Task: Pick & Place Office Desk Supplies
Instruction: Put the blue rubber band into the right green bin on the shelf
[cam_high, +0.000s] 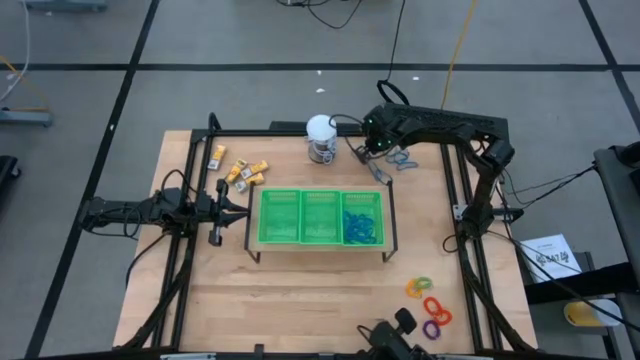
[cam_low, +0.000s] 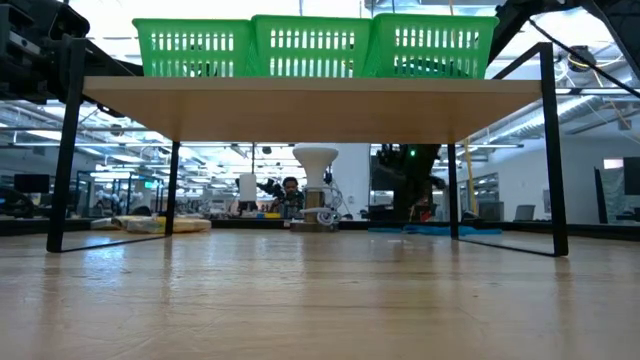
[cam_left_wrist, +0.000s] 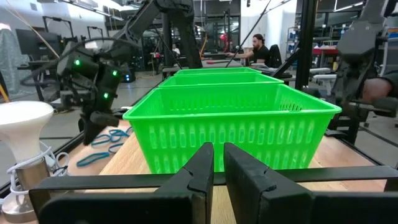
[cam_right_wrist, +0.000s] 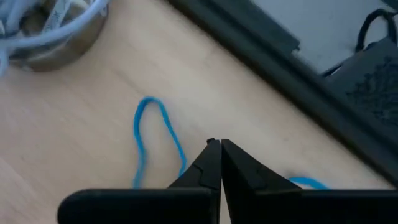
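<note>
My right gripper (cam_high: 373, 150) hangs over the table's far side, between the white-topped jar (cam_high: 320, 135) and a small heap of blue and grey loops (cam_high: 401, 158). Its fingers are shut (cam_right_wrist: 217, 149) and point down, right beside one thin blue loop (cam_right_wrist: 149, 134) lying flat on the wood. More blue loops lie in the green tray's right compartment (cam_high: 361, 224). Yellow-and-white blocks (cam_high: 240, 172) lie far left, and orange, purple and green rings (cam_high: 428, 302) near right. My left gripper (cam_high: 222, 212) waits slightly open left of the tray. My right gripper comes at the table from above with its fingers shut. One strand of the blue loop (cam_right_wrist: 181, 158) runs behind a fingertip. Whether the finger touches the strand, I cannot tell.
The green three-compartment tray (cam_high: 320, 190) stands on a raised wooden shelf with black legs (cam_low: 550, 150) at mid-table. A black frame bar (cam_right_wrist: 280, 68) runs along the far edge close to my right gripper. Bare wood lies between the shelf and the near edge.
</note>
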